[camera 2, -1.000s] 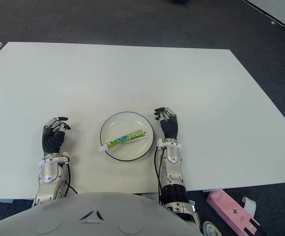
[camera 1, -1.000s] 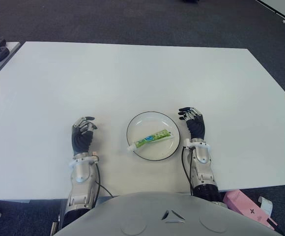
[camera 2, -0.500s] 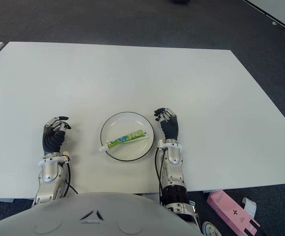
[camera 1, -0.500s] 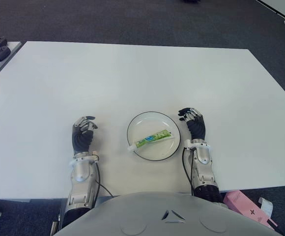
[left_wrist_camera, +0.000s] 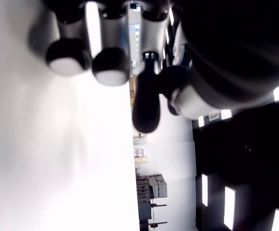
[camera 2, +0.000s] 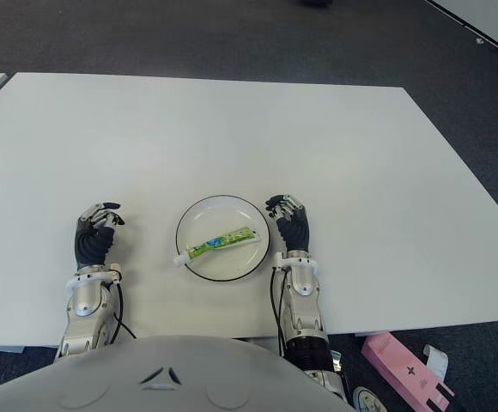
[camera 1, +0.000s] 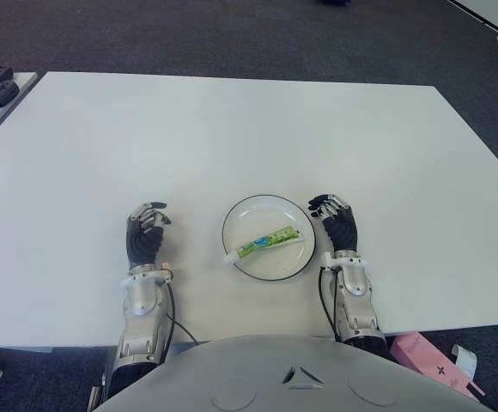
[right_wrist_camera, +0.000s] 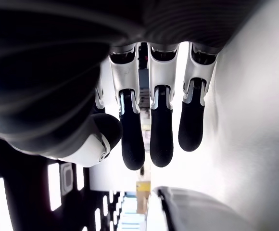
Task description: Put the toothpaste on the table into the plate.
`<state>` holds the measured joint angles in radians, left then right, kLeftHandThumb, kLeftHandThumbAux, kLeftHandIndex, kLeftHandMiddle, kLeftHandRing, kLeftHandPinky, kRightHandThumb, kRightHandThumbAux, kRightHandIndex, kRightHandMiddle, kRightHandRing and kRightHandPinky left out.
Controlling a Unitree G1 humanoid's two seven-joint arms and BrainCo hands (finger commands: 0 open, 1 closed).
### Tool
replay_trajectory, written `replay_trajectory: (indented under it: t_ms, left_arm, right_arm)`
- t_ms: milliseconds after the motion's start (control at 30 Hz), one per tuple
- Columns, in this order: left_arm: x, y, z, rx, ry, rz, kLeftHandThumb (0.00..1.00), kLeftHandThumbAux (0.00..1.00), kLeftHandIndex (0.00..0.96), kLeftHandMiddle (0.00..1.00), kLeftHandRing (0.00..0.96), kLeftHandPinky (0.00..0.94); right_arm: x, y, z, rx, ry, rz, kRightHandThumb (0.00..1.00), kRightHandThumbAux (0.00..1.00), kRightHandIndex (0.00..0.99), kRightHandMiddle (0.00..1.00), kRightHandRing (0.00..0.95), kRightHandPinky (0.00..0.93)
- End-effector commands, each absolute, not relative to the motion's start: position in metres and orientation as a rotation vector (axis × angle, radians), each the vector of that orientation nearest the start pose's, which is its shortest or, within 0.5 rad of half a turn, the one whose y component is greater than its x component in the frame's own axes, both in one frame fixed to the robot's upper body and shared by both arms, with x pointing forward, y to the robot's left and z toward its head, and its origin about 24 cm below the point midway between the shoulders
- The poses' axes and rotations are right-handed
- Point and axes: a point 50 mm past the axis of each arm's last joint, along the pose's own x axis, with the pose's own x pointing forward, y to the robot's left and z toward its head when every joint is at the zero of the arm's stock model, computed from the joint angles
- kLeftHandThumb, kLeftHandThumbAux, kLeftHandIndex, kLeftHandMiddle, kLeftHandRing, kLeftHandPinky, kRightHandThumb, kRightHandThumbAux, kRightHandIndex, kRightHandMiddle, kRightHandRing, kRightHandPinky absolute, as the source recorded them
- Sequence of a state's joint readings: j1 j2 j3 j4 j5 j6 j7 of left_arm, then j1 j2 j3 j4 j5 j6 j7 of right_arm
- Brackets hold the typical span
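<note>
Right hand [camera 1: 339,225] nearer plate [camera 1: 295,263]; cap-end overhanging.

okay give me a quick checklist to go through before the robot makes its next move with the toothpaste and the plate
1. Toothpaste in the plate: ok, it lies across the plate, cap end at the rim nearest the robot's left.
2. Right hand holds nothing: ok, fingers relaxed, just beside the plate on its right.
3. Left hand holds nothing: ok, fingers loosely curled, well to the left of the plate, idle.
4. Plate fully on the table: ok, well inside the near edge.
5. Right hand clear of the plate rim: cannot tell, the fingertips show very close to it.
6. Cap overhanging the rim: cannot tell.
</note>
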<state>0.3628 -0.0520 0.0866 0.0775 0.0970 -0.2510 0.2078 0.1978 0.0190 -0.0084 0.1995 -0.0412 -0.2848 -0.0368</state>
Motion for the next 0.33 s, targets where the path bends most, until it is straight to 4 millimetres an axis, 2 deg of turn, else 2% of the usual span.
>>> replay_trajectory:
  t_ms: [33, 333]
  left_arm:
    - [0.1543, 0.1833, -0.035, 0.089, 0.256, 0.325, 0.704, 0.718, 0.438, 0.885, 0.897, 0.891]
    - [0.1546, 0.182, -0.0351, 0.103, 0.268, 0.286, 0.704, 0.719, 0.438, 0.884, 0.901, 0.892]
  right_arm:
    - [0.189, -0.1576, -0.0306, -0.039, 0.18, -0.068, 0.707, 0.729, 0.427, 0.483, 0.467, 0.464]
    - [0.186, -0.1565, -0.0299, -0.048, 0.167, -0.052, 0.709, 0.729, 0.428, 0.482, 0.464, 0.466]
